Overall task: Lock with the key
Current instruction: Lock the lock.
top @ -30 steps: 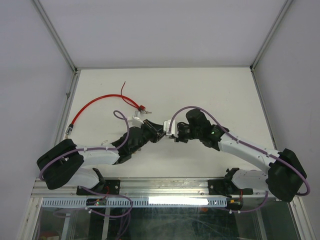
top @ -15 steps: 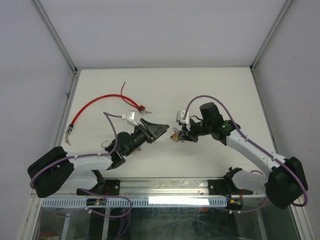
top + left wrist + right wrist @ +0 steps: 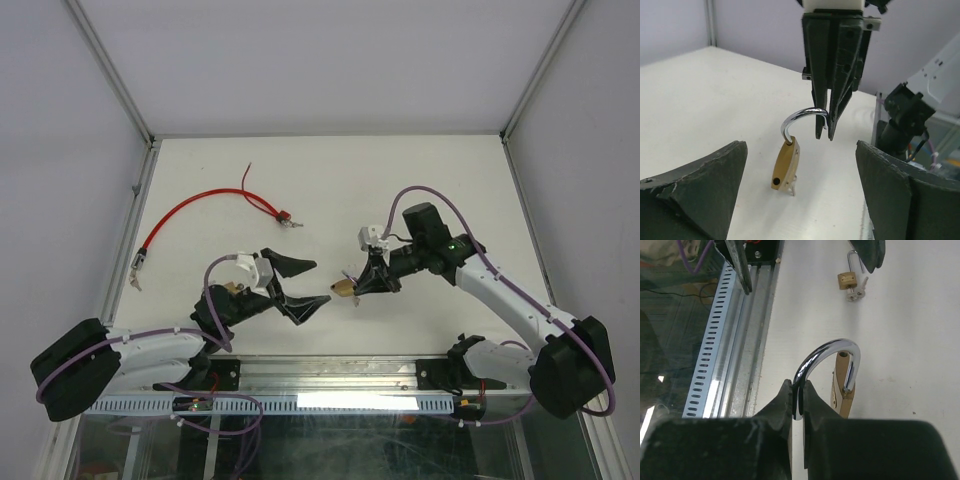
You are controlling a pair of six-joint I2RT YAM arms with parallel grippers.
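Top external: right claw (image 3: 360, 287), shut, on padlock (image 3: 343, 289)

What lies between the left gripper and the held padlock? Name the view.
Only bare table, in the left wrist view; the open left gripper faces the padlock held by the right gripper.

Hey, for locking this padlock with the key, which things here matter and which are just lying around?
Job: brass padlock, gripped in the shut right hand; silver bit under it, maybe the key; open left hand.
Lying about: red cable; second padlock with keys.
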